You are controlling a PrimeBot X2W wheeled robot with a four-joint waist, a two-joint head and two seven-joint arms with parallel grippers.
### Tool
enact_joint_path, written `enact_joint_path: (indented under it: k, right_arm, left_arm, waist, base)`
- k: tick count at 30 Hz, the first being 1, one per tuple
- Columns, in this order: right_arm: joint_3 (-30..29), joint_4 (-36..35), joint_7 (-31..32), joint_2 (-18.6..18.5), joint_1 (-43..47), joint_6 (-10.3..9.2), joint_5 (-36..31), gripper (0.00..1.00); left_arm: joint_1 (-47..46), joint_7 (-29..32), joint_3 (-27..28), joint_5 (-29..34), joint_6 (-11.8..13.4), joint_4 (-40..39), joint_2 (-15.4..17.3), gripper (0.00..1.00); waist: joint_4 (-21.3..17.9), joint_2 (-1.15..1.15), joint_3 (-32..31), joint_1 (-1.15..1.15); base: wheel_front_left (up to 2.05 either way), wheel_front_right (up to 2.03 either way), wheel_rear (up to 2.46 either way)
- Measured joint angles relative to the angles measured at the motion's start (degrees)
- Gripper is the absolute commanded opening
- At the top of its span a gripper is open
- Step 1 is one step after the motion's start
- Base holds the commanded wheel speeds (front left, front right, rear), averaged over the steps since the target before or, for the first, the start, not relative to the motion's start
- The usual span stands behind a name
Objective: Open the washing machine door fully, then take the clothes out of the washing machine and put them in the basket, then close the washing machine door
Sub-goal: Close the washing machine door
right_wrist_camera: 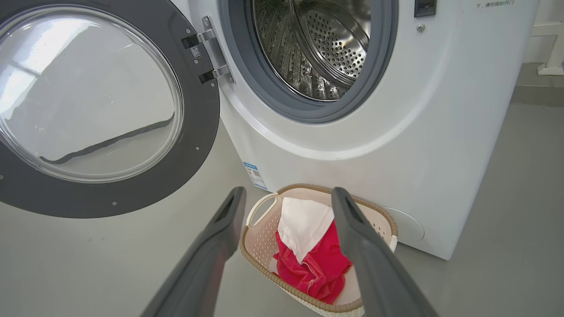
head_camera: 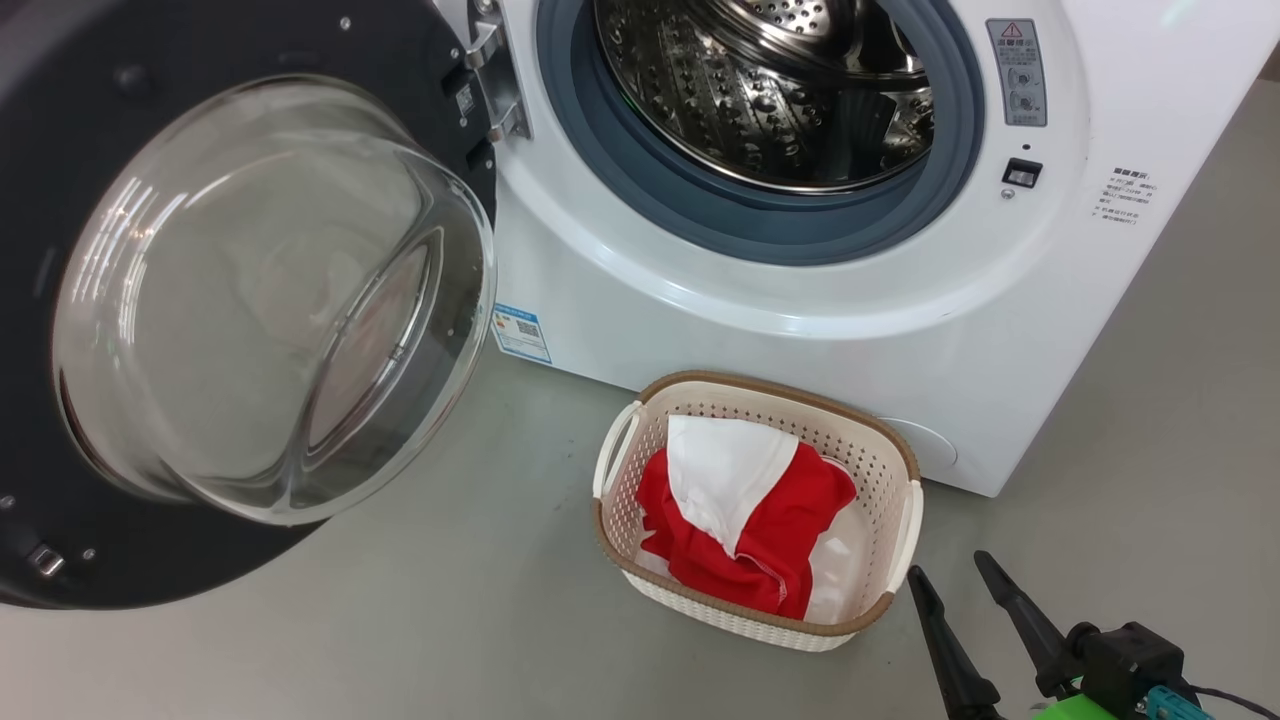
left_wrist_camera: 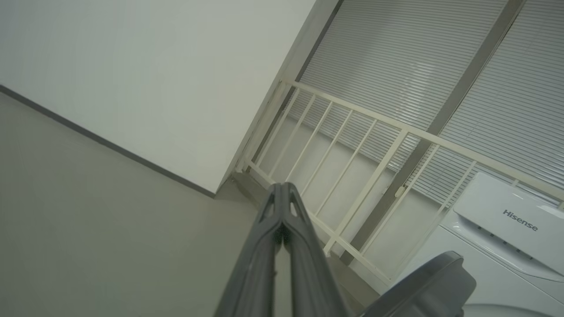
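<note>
Head view: washing machine (head_camera: pixel 800 330) w/ door (head_camera: pixel 270 300) wide open at its left side, steel drum (head_camera: pixel 760 100) exposed. Basket (head_camera: pixel 760 388) on floor (head_camera: pixel 400 620) just in front of machine. Clothes (head_camera: pixel 760 530), red w/ white panel, inside basket. Right end effector (head_camera: pixel 948 565) released, fingers apart, nothing held, in front of machine, just beside basket.

L wrist view: left end effector (left_wrist_camera: pixel 282 187) clenched, tips together, nothing held, left of machine's top, pointing at white railing (left_wrist_camera: pixel 352 145).

R wrist view: basket w/ clothes seen between the spread fingers, below machine's opening.
</note>
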Motion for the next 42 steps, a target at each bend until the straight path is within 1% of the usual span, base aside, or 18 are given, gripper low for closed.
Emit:
enact_joint_path:
  k: [3, 7, 9, 12, 15, 17, 22, 29, 31, 34, 37, 42]
  right_arm:
    - [-0.1, 0.0, 0.0, 0.0, -0.1, 0.0, -0.1, 1.0]
    - [-0.2, 0.0, 0.0, 0.2, -0.2, 0.0, -0.2, 1.0]
    - [-0.2, 0.0, 0.0, 0.4, -0.2, 0.0, -0.2, 1.0]
    - [0.0, 0.1, 0.0, 0.5, -0.2, 0.0, -0.2, 1.0]
    - [0.0, 0.1, 0.0, 0.5, -0.2, 0.0, -0.2, 1.0]
    - [0.0, 0.0, 0.0, 0.5, -0.2, 0.0, -0.1, 1.0]
    - [0.0, 0.1, 0.0, 0.5, -0.2, 0.0, -0.2, 1.0]
    - [-0.3, 0.0, 0.0, 0.5, -0.1, 0.0, -0.2, 1.0]
    - [-0.5, 0.0, 0.0, 0.6, -0.1, 0.0, -0.2, 1.0]
    - [-0.7, 0.0, 0.0, 0.6, 0.0, 0.0, -0.8, 1.0]
    - [-0.9, 0.0, 0.0, 0.7, 0.1, 0.0, -1.1, 1.0]
    - [-1.4, 0.0, 0.0, 0.7, 0.1, 0.0, -2.1, 1.0]
  left_arm:
    - [-1.5, 8.8, -0.6, -4.3, 0.0, 6.9, 2.4, 0.0]
    - [-2.4, 17.4, -3.1, -7.5, 0.0, 11.9, 4.6, 0.0]
    - [-2.4, 22.2, -5.0, -9.3, 0.0, 13.4, 5.1, 0.0]
    - [-2.3, 27.3, -7.4, -12.3, 0.0, 13.9, 5.2, 0.0]
    - [-2.0, 30.8, -9.6, -14.3, 0.0, 13.5, 5.4, 0.0]
    - [-0.9, 32.3, -10.5, -15.7, 0.0, 12.4, 6.3, 0.0]
    - [2.5, 33.5, -11.9, -18.7, 0.1, 9.3, 7.5, 0.0]
    - [6.9, 36.8, -16.5, -23.2, 0.1, 2.6, 7.5, 0.0]
    - [8.5, 37.0, -17.9, -23.6, 0.1, 0.7, 7.4, 0.0]
    - [10.5, 38.0, -18.8, -26.3, 0.1, -2.1, 7.4, 0.0]
    - [12.0, 38.5, -20.3, -27.2, 0.1, -5.1, 7.7, 0.0]
    - [14.3, 39.4, -23.3, -30.4, 0.1, -10.3, 7.8, 0.0]
  waist:
    - [0.0, 0.0, 0.3, 0.0]
    - [0.2, 0.0, 0.4, 0.0]
    - [0.3, 0.0, 0.3, 0.0]
    - [0.1, 0.0, 0.3, 0.0]
    - [-0.3, 0.0, 0.4, 0.0]
    - [-0.6, 0.0, 0.4, 0.0]
    - [-1.2, 0.0, 0.1, 0.0]
    - [-1.4, 0.0, -0.9, 0.0]
    - [-1.4, 0.0, -1.3, 0.0]
    - [-1.4, 0.0, -1.7, 0.0]
    - [-1.5, 0.0, -2.0, 0.0]
    - [-2.0, 0.0, -2.3, 0.0]
  base:
    - [0.0, 0.0, 0.0]
    - [0.0, 0.0, 0.0]
    - [0.0, 0.0, 0.0]
    - [0.0, 0.0, 0.0]
    - [0.0, 0.0, 0.0]
    - [0.0, 0.0, 0.0]
    - [0.0, 0.0, 0.0]
    - [0.0, 0.0, 0.0]
    - [0.0, 0.0, 0.0]
    - [0.0, 0.0, 0.0]
    - [0.0, 0.0, 0.0]
    - [0.0, 0.0, 0.0]
